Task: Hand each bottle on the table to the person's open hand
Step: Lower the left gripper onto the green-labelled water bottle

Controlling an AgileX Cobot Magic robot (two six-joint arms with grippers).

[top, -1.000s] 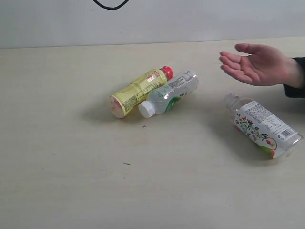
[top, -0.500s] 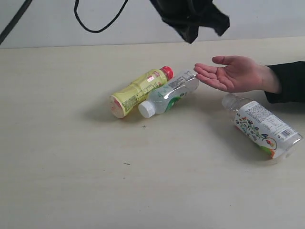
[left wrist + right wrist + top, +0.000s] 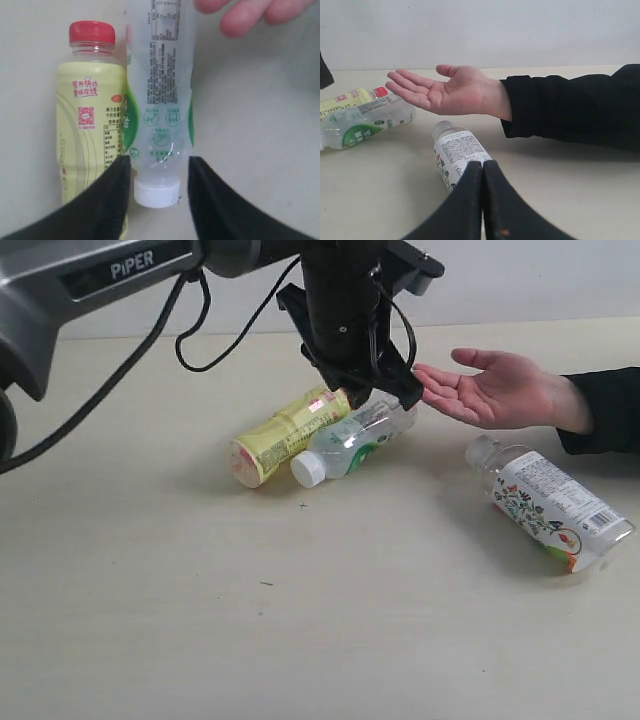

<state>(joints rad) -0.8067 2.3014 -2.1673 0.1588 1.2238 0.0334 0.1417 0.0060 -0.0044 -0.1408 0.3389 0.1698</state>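
Three bottles lie on the pale table. The yellow-labelled, red-capped one rests against the clear one with a white cap and green-white label. The wide floral-label bottle lies to the right. No red-label clear bottle is in view. My left gripper hangs open just above the clear white-capped bottle; its fingers are above the bottle's body without touching. The person's open hand waits palm up just right of it. My right gripper is shut and empty, near the floral bottle.
A black-sleeved forearm stretches in from the right above the floral bottle. A black cable dangles from the left arm over the table's back edge. A pale wall rises behind the table.
The left arm has come down from the top of the view to hang over the clear white-capped bottle. The hand shifted left a second ago and has since held still.
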